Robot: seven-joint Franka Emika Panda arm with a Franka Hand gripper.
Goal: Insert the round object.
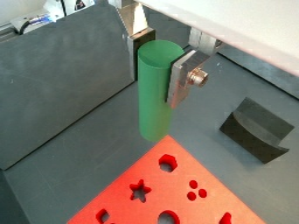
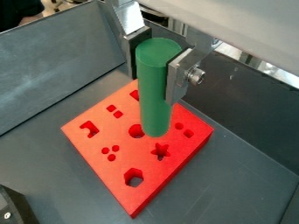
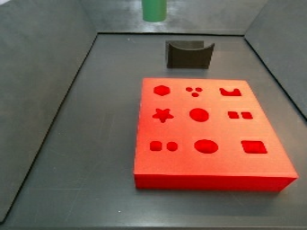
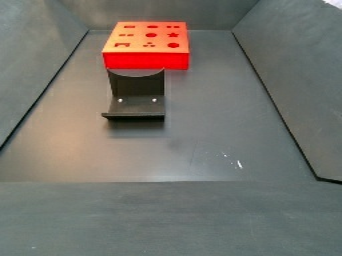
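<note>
My gripper is shut on the round object, a smooth green peg, and holds it upright by its upper part, as both wrist views show. The peg hangs above the red block, which has several shaped holes in its top. In a wrist view the peg's lower end hides part of a round hole. In a side view only the peg's lower end shows at the top edge, high above the floor behind the red block. The gripper itself is out of that view.
The dark fixture stands on the floor just beyond the red block's far edge; it also shows in a wrist view and a side view. Grey walls enclose the floor on all sides.
</note>
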